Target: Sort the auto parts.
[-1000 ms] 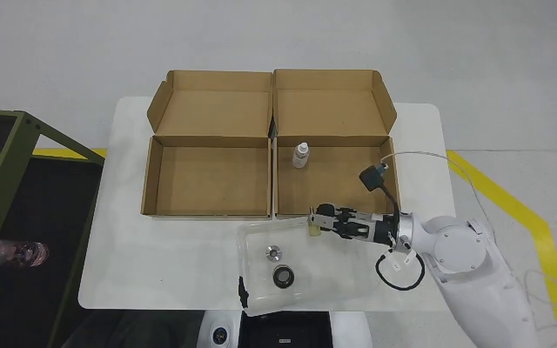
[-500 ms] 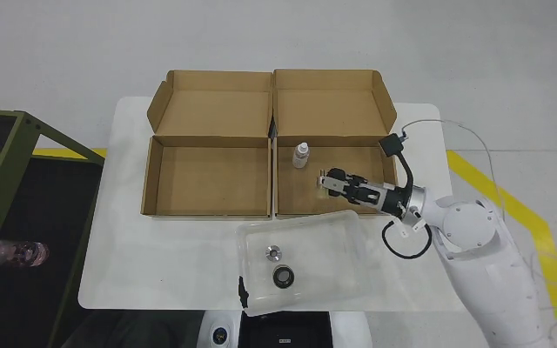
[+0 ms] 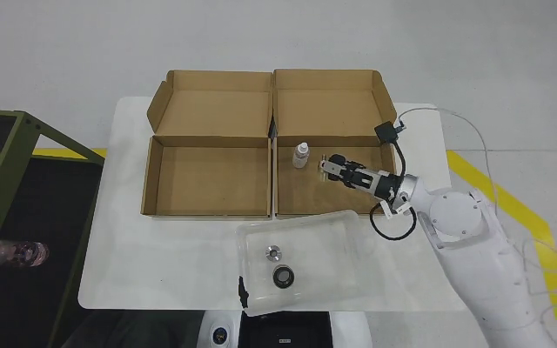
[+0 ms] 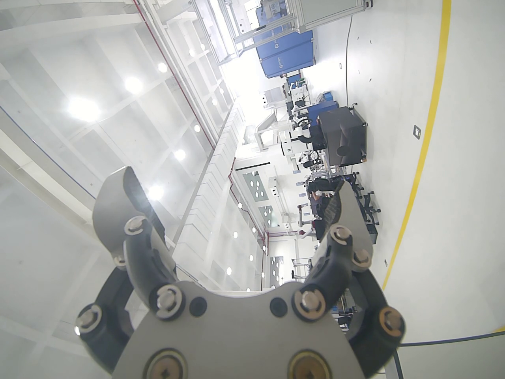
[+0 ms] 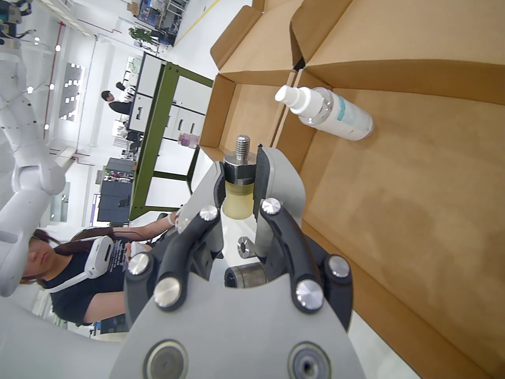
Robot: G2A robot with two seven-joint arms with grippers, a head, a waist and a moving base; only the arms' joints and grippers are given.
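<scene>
Desk: white. It carries two open cardboard boxes side by side along the far half and a clear plastic tray at the near edge.

Right tool: closed on a small stud mount. This part has a threaded metal stud, a metal collar and a pale yellowish rubber body. The jaws clamp it at the collar and the rubber, and the stud sticks out past the fingertips. The tool sits over the floor of the right box, about midway between its near and far walls and left of centre. The part is held up clear of the cardboard.

Spray bottle: white, clear near its top, inside the right box near the far left corner. It is close to the held part but apart from it.

Left box: only bare floor visible.

Tray contents: a small silver metal piece and a black ring, both toward the tray's left end. The ring is nearer the desk's near edge. The two are close but not touching.

Left tool: jaws spread apart with nothing between them, aimed up at the hall ceiling and away from the desk.
</scene>
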